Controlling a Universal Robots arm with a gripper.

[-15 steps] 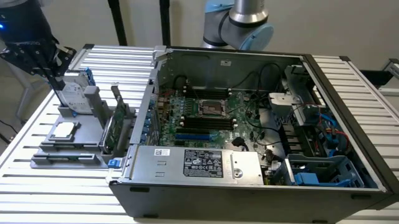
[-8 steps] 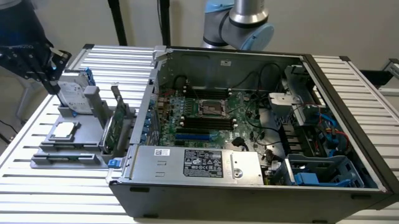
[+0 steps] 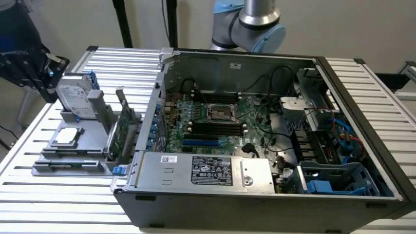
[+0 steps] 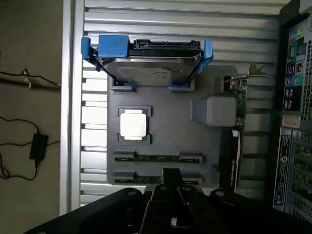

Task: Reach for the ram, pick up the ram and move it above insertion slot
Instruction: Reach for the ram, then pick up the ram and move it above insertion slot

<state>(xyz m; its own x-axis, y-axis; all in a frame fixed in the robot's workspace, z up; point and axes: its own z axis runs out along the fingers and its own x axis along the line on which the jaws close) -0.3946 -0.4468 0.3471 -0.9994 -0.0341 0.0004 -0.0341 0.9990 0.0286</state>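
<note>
Set with the arm's base joint (image 3: 250,24) at twelve o'clock of the open computer case (image 3: 195,214) in the exterior view, and with the dark wrist end (image 3: 23,53) out at about ten o'clock of that case. Pointing straight down over the grey tray (image 3: 85,141), at nine o'clock of the case on the slatted metal table (image 3: 65,204). Showing the gripper (image 4: 170,174) with its fingertips drawn together and nothing between them. Hovering right over the ram (image 4: 136,179), above it and not touching it. Standing on its long edge in the tray's outermost slot, at six o'clock of the tray in the exterior view, that ram, just beside a second stick (image 4: 146,157) in the slot next to it. Farther along the tray, a square processor chip (image 4: 133,124) in its pocket near the middle. At twelve o'clock, a hard drive (image 4: 146,73) in a blue bracket, standing on edge. Along the three o'clock side, nearest the case, a green expansion card (image 4: 238,117) standing upright. Well apart from the ram, the black insertion slots (image 3: 217,129) on the board inside the case.
</note>
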